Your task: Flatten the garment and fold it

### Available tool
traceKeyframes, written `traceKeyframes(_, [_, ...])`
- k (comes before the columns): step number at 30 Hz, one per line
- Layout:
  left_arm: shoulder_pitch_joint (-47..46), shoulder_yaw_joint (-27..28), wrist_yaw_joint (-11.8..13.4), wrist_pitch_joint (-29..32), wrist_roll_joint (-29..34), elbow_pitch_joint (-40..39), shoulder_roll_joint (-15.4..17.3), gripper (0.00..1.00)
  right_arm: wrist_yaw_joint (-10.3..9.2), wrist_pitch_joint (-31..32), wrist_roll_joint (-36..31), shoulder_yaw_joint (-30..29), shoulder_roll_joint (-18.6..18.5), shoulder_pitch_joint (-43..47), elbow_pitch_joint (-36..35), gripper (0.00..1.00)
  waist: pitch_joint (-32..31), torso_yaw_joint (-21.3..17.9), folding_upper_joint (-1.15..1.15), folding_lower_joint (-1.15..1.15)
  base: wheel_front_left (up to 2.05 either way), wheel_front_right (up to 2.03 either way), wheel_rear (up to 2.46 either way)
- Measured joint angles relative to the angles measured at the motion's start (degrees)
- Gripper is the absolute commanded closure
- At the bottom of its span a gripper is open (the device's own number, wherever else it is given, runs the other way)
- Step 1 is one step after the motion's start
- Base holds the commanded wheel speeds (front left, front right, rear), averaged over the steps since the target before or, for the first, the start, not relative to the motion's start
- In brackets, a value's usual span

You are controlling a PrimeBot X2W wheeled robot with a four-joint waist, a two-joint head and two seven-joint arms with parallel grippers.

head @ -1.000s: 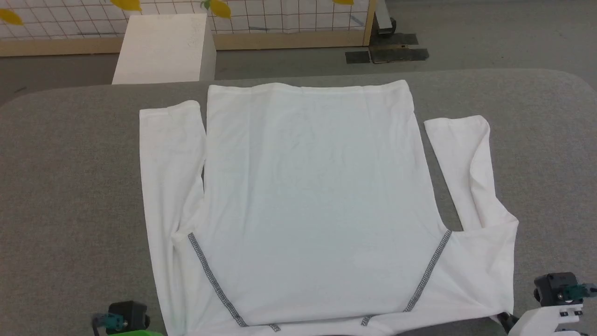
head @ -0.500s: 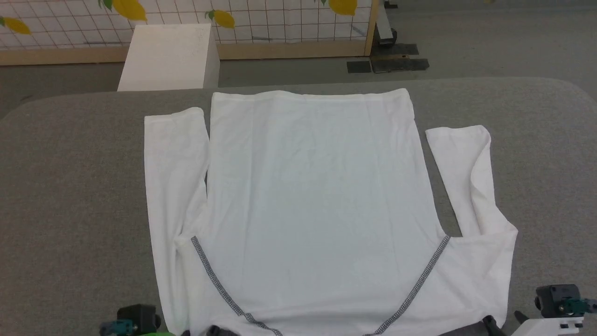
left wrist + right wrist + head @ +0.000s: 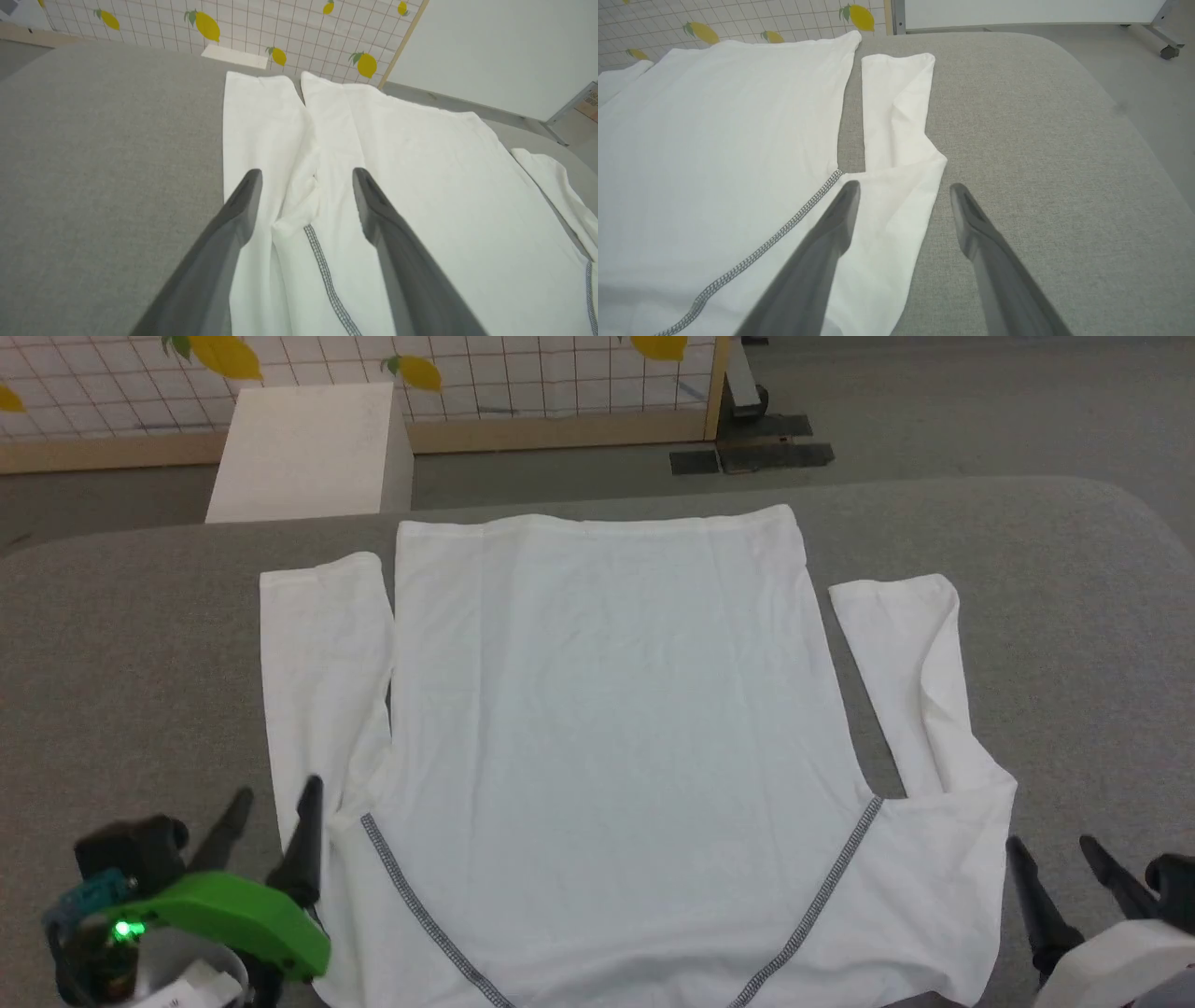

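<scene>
Head view: left gripper (image 3: 278,791) jaws spread, empty, over the left shoulder of the garment (image 3: 597,709); right gripper (image 3: 1050,849) also spread and empty, just outside the right shoulder edge. Garment flat on grey table (image 3: 140,644), long axis running away from the robot, hem far, each sleeve nearest its own arm. Right sleeve (image 3: 920,663) creased and twisted; neckline cut off at bottom edge

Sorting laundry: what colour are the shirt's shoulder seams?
Grey zigzag seams on the white shirt; clearest in head view.
</scene>
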Motion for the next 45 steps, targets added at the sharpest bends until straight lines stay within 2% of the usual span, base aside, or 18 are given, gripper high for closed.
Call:
traceKeyframes(6, [-15.71,0.48,0.07,-3.35,6.43,9.57,4.0,0.0,0.0,-7.73,-0.65,1.37,0.03,-8.2,1.69,0.0,4.06,-0.71,0.0,0.0,0.0,0.0,0.0])
traceKeyframes(13, [-35.04,-0.83,-2.02,-1.25,9.34,22.17,7.76,0.0,0.0,-14.23,-0.85,4.93,0.08,-18.14,4.64,0.0,11.16,-1.95,0.0,0.01,0.0,0.0,0.0])
traceKeyframes(22, [-50.44,-0.16,-3.05,7.36,10.04,31.53,12.73,0.0,0.0,-18.84,1.07,9.77,1.71,-26.29,6.92,0.0,20.8,-4.46,0.0,0.01,0.0,0.0,0.0])
traceKeyframes(28, [-55.47,0.47,-2.67,18.73,9.09,33.89,16.23,0.0,0.0,-19.93,1.19,11.03,1.85,-28.25,6.98,0.0,26.69,-6.61,0.0,0.01,0.0,0.0,0.0])
traceKeyframes(29, [-55.9,0.59,-2.33,20.28,8.73,33.93,16.46,0.0,0.0,-20.01,1.19,11.16,1.82,-28.39,6.9,0.0,27.45,-6.9,0.0,0.02,0.0,0.0,0.0])
traceKeyframes(30, [-56.64,1.08,0.2,27.89,7.16,33.37,17.61,0.0,0.0,-20.23,1.18,11.32,1.8,-28.91,6.64,0.0,30.52,-8.09,0.0,0.02,0.0,0.0,0.0])
traceKeyframes(35, [-57.38,2.5,5.45,36.86,6.93,29.13,19.71,0.0,0.0,-20.28,1.08,11.77,1.88,-28.93,6.6,0.0,32.92,-9.23,0.0,0.01,0.0,0.0,0.0])
traceKeyframes(36, [-57.37,2.81,6.31,38.35,6.67,28.32,19.89,0.57,0.0,-20.28,1.08,11.82,1.87,-28.93,6.6,0.0,33.13,-9.37,0.0,0.01,0.0,0.0,0.0])
traceKeyframes(38, [-57.07,3.19,7.84,41.77,6.23,26.28,20.34,1.0,0.0,-20.27,1.07,11.84,1.87,-28.94,6.62,0.0,33.28,-9.51,0.0,0.01,0.0,0.0,0.0])
traceKeyframes(41, [-54.51,3.42,9.06,43.55,6.21,23.04,20.75,1.0,0.0,-20.18,0.85,11.79,1.83,-28.94,6.66,0.0,32.8,-9.33,0.0,0.01,0.0,0.0,0.0])
traceKeyframes(45, [-50.54,3.85,9.05,38.75,6.32,20.52,20.54,1.0,0.0,-20.0,0.69,11.54,1.83,-28.94,6.84,0.0,31.29,-8.9,0.0,0.01,0.0,0.0,0.0])
